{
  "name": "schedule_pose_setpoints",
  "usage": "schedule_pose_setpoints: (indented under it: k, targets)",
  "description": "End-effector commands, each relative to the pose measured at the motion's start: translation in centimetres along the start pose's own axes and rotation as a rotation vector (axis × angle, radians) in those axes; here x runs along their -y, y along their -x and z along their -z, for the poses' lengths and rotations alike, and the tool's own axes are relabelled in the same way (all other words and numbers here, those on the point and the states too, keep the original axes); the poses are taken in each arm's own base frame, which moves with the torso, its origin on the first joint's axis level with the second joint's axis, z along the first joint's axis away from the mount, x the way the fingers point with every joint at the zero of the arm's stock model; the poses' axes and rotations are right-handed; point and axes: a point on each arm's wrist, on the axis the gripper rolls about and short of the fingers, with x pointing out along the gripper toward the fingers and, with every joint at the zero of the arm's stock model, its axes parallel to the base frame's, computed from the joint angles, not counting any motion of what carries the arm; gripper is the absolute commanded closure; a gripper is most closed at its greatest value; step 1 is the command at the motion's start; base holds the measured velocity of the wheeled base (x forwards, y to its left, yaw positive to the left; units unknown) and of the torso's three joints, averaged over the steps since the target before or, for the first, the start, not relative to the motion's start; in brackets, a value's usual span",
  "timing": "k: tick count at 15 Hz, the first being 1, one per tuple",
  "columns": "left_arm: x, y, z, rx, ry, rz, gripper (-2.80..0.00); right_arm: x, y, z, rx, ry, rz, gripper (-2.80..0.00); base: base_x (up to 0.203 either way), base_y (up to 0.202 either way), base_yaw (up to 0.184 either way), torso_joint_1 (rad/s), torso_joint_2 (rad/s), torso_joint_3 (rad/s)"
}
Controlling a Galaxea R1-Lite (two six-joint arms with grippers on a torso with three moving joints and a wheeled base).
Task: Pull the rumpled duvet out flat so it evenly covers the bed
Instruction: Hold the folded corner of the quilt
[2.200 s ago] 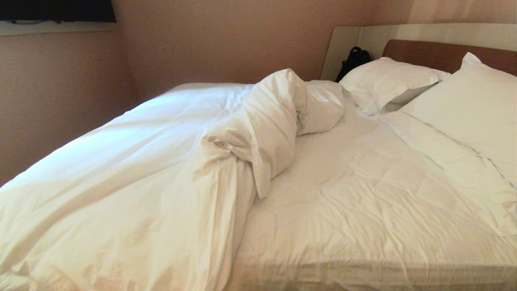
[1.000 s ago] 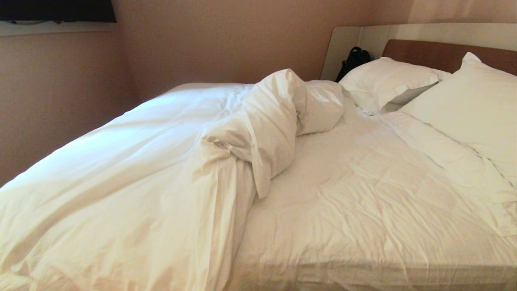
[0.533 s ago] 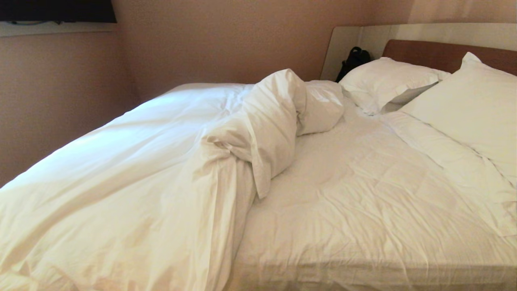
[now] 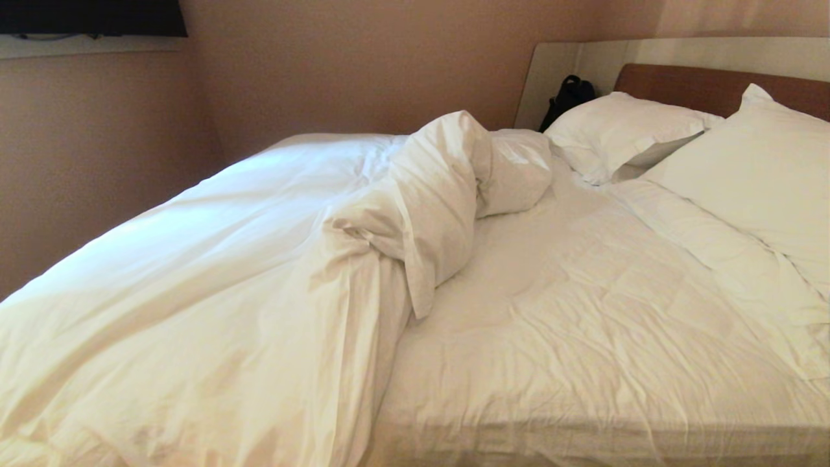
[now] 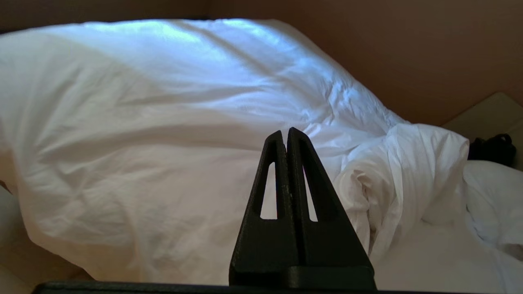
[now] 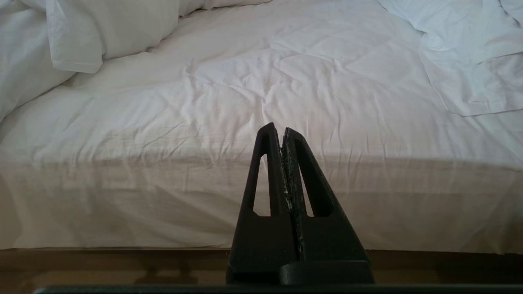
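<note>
Duvet (image 4: 214, 272) bunched on bed's (image 4: 583, 337) left half w/ twisted ridge mid-bed. Left gripper (image 5: 287, 134) pinched closed, empty, facing duvet; right gripper (image 6: 282, 130) closed, empty.

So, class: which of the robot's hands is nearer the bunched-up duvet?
Left. The left hand, shut, faces the duvet at the bed's left part; the right hand, shut, faces bare sheet beside it.
</note>
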Motion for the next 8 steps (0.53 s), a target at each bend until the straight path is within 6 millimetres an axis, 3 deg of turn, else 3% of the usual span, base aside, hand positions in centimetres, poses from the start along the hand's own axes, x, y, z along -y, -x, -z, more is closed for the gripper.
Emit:
schedule_pose_setpoints:
  k: [1,4,8]
  targets:
    - [1.1,2.1,-0.4,0.044,-0.027,0.069,0.00,0.0,0.0,0.0,-0.001,0.000,0.000,0.00,0.000,0.000,0.000,0.000,0.00,0.000]
    - [0.7,4.7,-0.6,0.125,-0.148,0.063,0.00,0.0,0.0,0.0,-0.001,0.000,0.000,0.00,0.000,0.000,0.000,0.000,0.00,0.000]
    - [-2.1,6.8,0.6,0.181,-0.376,-0.021,0.00,0.0,0.0,0.0,-0.001,0.000,0.000,0.00,0.000,0.000,0.000,0.000,0.00,0.000]
